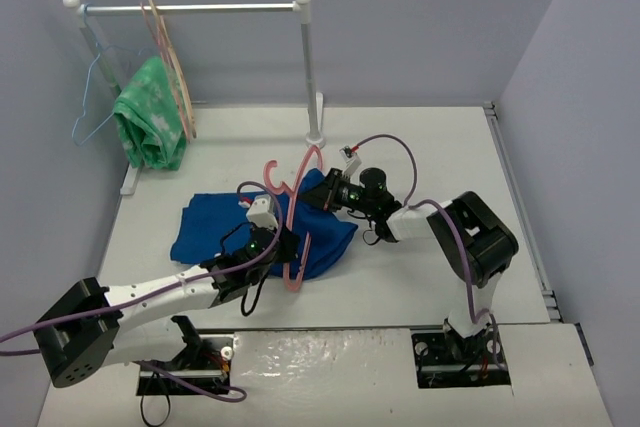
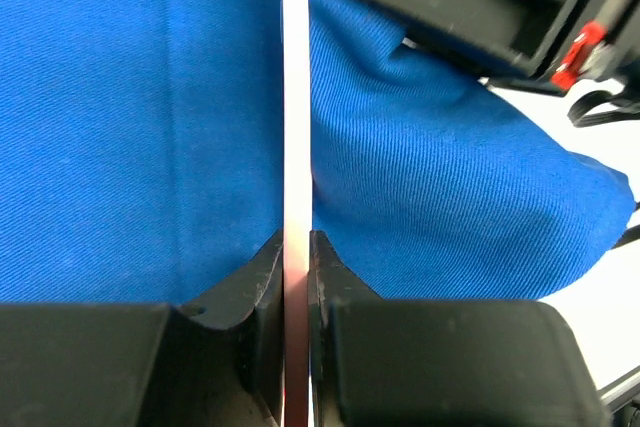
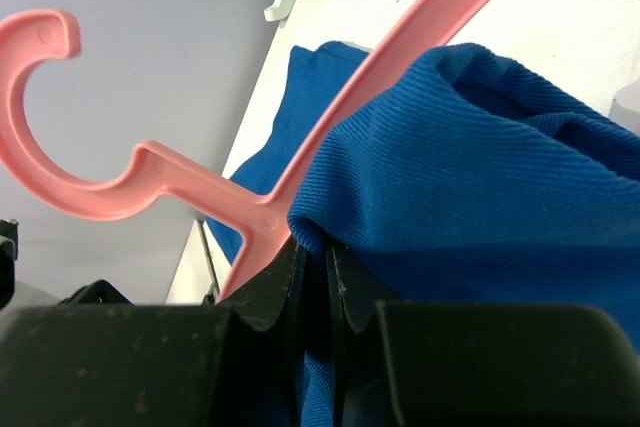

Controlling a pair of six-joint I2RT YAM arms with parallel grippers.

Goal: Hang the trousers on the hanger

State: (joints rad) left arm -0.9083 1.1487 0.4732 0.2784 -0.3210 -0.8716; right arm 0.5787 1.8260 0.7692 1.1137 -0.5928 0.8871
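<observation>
The trousers (image 1: 205,229) are seen as plain royal-blue cloth, bunched and folded on the white tabletop (image 1: 420,147) and spread out beneath and beyond both sets of jaws. A fine ribbed weave is shown on them in the left wrist view (image 2: 130,127), and a rounded fold in the right wrist view (image 3: 480,167).

The pink plastic hanger (image 1: 292,277) is held on edge over the cloth, between the two sets of jaws. The left jaws are clamped on one thin bar of the hanger (image 2: 296,127), which runs straight ahead from between them, with blue cloth on either side of it. The right jaws are pressed together on a fold of the trousers. The neck of the hanger (image 3: 200,197) lies just beside that pinch, and its curled hook rises up and away to one side.

The left arm (image 1: 160,292) is stretched low across the tabletop from its base towards the cloth. The right arm (image 1: 470,237) is bent sharply at the elbow, and its wrist is turned back towards the left jaws, near them. Well beyond both jaws, a green cloth (image 1: 150,117) is hung on a white rail (image 1: 200,8).
</observation>
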